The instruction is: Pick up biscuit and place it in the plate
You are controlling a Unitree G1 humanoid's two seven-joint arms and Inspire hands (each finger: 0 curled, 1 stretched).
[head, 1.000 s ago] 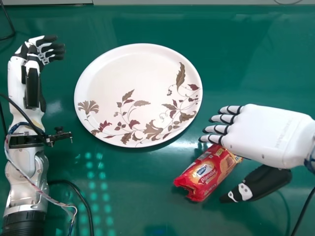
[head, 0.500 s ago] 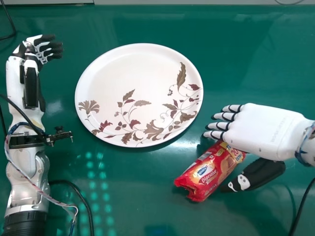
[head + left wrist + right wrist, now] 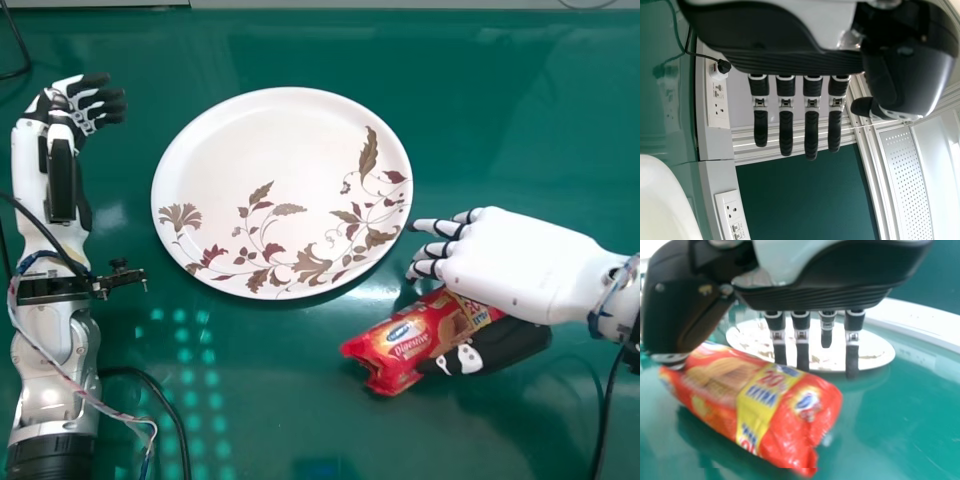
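Nearest you, right of the middle, is the biscuit packet [image 3: 410, 342], slantwise over the green table [image 3: 290, 420]; you can't tell whether all of it touches down. Your right hand [image 3: 520, 262] is over its right end, palm down, the thumb [image 3: 500, 348] against the packet and the fingers [image 3: 853, 357] partly bent, with gaps between them, not curled round it. Farther out, the flowered plate [image 3: 260, 150] lies flat, its right rim near those fingertips. Off to the far left is your left hand [image 3: 95, 105], fingers slightly apart and relaxed.
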